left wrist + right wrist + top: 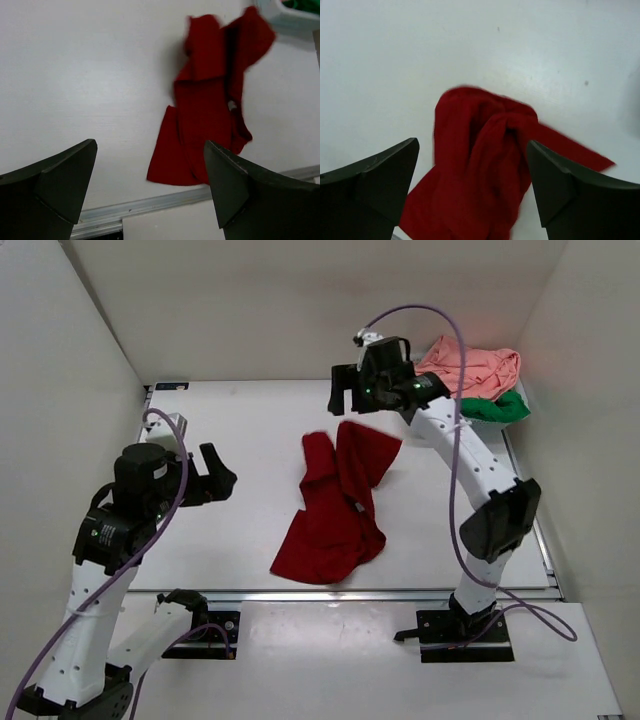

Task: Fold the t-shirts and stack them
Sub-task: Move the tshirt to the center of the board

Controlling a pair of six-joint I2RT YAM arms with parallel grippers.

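The dark red t-shirt [335,505] lies crumpled in the middle of the white table, long axis running near to far. It also shows in the left wrist view [210,100] and the right wrist view [480,165]. My right gripper [346,400] hovers open and empty above its far end. My left gripper [222,480] is open and empty, raised to the left of the shirt, clear of it. The salmon pink t-shirt [470,368] and the green t-shirt [497,407] lie heaped at the far right corner.
A pale basket rim [287,15] shows at the top right of the left wrist view. A metal rail [340,593] runs along the table's near edge. White walls close in the left, far and right sides.
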